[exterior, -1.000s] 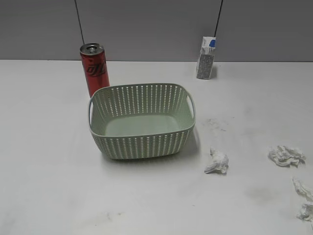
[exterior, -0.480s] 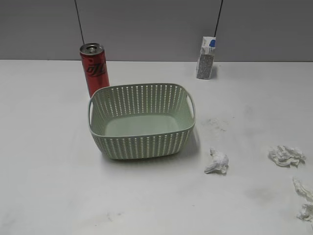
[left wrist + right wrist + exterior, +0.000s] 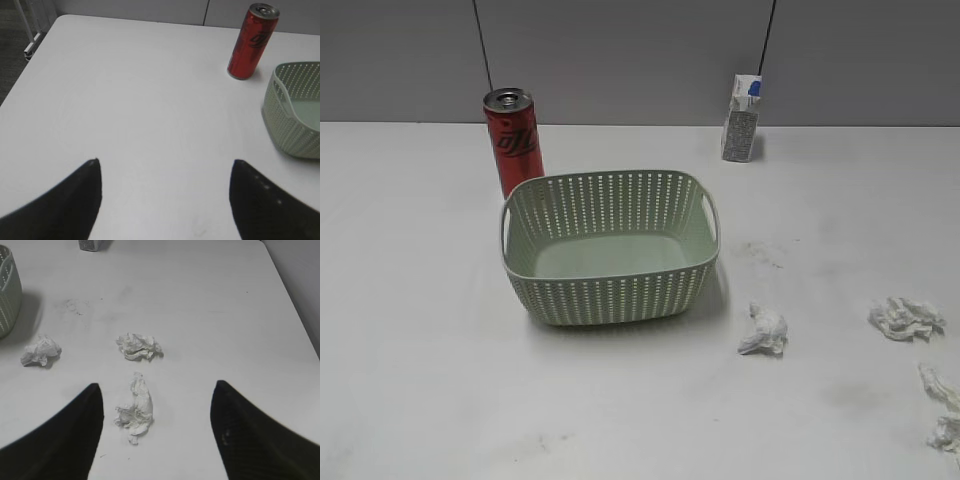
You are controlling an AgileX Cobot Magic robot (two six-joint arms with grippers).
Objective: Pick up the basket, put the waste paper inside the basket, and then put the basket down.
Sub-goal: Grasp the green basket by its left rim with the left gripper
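A pale sage-green plastic basket, rectangular with rounded corners and rows of small slot holes, sits upright and empty on a matte white surface. A handle cutout shows at each short end. Just behind its left corner stands a slim red metal can, top unopened; well back to the right is a small white carton with a blue mark. The waste paper, crumpled white tissue wads, lies on the surface right of the basket: one near its front corner, others farther right. The left claw hangs spread wide and empty above bare surface, its dark fingers tapered. The right claw is somewhat less wide apart, empty, above a twisted wad.
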